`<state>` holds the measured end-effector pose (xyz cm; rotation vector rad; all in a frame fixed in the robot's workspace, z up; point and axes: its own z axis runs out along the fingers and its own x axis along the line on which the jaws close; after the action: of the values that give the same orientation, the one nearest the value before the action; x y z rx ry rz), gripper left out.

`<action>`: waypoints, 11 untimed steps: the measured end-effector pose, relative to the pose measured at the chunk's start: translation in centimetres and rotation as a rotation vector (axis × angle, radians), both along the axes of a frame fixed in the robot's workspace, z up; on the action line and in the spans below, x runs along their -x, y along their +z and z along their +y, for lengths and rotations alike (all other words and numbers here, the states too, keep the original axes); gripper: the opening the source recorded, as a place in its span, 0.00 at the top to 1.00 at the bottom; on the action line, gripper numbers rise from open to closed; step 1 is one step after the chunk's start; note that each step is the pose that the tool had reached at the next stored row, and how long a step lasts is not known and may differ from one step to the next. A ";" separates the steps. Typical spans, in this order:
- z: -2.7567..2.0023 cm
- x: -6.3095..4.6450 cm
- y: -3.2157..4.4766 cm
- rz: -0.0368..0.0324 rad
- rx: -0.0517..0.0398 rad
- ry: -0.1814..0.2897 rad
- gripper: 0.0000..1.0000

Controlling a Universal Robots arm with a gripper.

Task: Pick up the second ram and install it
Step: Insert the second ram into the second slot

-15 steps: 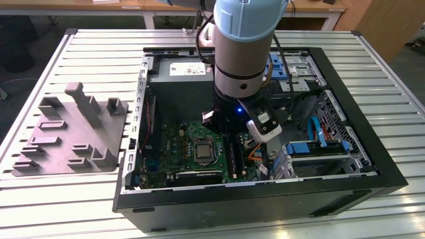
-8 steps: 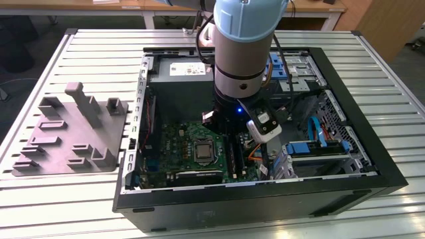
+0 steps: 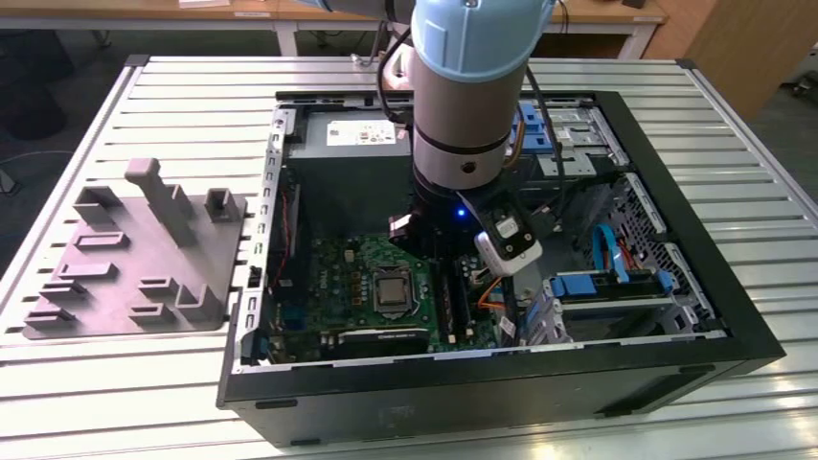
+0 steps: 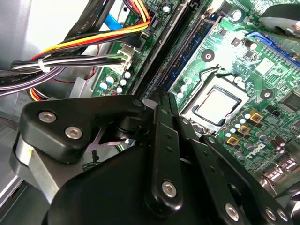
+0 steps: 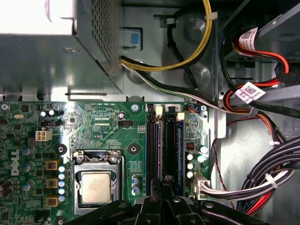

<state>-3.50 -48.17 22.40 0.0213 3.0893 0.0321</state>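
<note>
Inside the open computer case (image 3: 715,316), my gripper (image 5: 163,188) hangs low over the motherboard's memory slots, beside the CPU socket (image 5: 96,186). Its two black fingers (image 4: 161,117) stand almost together, shut on the second ram (image 5: 163,150). The ram is seen edge-on as a thin dark strip running along the slots. In the second wrist view that strip (image 4: 166,47) leads away from the fingertips between the blue and black slots. In the exterior view the ram (image 3: 447,297) lies just on the exterior view's right of the CPU socket (image 3: 390,290), under the arm's wrist.
A grey moulded plate (image 3: 128,259) with upright blocks lies outside the case on the exterior view's left. The power supply (image 5: 47,47) sits beyond the board. Cable bundles (image 5: 262,183) run close beside the slots. Blue-tabbed drive brackets (image 3: 601,283) fill the case's other side.
</note>
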 end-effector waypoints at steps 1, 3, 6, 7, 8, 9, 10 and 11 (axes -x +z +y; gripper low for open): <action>0.00 0.0 0.00 0.0000 0.0000 0.000 0.89; 0.00 0.0 -0.02 0.0001 0.0002 0.000 0.89; 0.00 0.0 -0.04 0.0001 0.0001 0.000 0.89; 0.00 0.0 -0.04 0.0000 0.0001 0.000 0.89; 0.00 0.0 -0.05 0.0000 0.0001 0.000 0.89; 0.00 0.0 -0.08 0.0000 0.0000 0.000 0.89; 0.00 0.0 -0.09 0.0000 -0.0001 0.000 0.89; 0.00 0.0 -0.09 0.0000 0.0000 0.000 0.89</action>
<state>-3.50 -48.17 22.30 0.0212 3.0893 0.0321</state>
